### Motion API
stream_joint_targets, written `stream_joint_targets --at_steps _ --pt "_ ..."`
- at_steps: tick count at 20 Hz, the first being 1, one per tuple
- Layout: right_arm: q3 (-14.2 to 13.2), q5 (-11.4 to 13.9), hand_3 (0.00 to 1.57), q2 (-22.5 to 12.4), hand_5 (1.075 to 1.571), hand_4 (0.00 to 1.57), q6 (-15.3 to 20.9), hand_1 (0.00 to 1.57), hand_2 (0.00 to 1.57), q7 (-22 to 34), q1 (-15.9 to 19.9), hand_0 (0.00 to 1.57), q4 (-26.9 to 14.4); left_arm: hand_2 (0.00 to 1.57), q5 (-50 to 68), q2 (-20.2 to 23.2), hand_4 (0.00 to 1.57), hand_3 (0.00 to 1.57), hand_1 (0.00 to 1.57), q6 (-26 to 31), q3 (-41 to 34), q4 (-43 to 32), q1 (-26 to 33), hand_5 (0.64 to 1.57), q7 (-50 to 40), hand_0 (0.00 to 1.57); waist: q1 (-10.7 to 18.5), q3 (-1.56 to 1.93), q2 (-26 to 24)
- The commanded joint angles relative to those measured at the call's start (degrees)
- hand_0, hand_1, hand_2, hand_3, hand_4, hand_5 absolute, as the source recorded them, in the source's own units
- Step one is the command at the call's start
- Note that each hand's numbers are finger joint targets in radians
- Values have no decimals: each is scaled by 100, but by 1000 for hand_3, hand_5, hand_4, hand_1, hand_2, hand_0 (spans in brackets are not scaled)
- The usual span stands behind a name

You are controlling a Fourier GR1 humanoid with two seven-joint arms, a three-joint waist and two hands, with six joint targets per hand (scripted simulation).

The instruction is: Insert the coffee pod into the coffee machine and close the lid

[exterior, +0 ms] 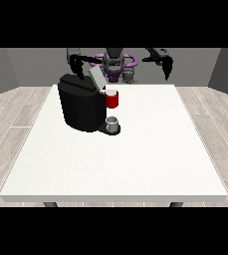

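Front view shows the coffee machine (80, 107) standing on the white tabletop (135, 159) toward ten o'clock from its centre, close to the far edge where the robot stands. Its lid (96, 78) is tilted up and open, leaning toward eleven o'clock, which leaves the pod slot at the machine's head exposed. A red piece with a white top (112, 99), most likely the coffee pod sitting at the brew head, shows just at three o'clock of the machine's upper body; whether it is fully seated I cannot tell. Below it, a small grey cup (113, 122) rests on the drip base (109, 130), placed there to catch the brew.

One robot hand at the view's left (77, 63) hangs above the machine's top at about twelve o'clock from it, near the lid's back; whether its fingers are apart or together I cannot tell. Its place suits pressing the lid down. Another robot hand at the view's right (166, 63) hangs well apart at two o'clock, over the tabletop's far edge, holding nothing, fingers pointing down and relaxed, apparently kept out of the way.

Judging from the open lid, closing it is the step not yet done.
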State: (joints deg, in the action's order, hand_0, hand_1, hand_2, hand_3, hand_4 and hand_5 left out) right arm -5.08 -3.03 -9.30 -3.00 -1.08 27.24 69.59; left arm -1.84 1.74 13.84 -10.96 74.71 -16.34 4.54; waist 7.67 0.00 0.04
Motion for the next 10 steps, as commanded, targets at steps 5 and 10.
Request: stream_joint_targets --at_steps 5,10 --pt "235 374 0 134 1571 0 65 0 0 -7 382 0 -412 0 132 104 0 0 0 -240 48 387 211 1571 -109 0 -62 0 110" --pt "108 368 0 95 1571 0 53 0 0 -12 756 0 -647 0 397 430 0 0 0 -82 -95 401 67 1571 -286 0 -75 0 247"
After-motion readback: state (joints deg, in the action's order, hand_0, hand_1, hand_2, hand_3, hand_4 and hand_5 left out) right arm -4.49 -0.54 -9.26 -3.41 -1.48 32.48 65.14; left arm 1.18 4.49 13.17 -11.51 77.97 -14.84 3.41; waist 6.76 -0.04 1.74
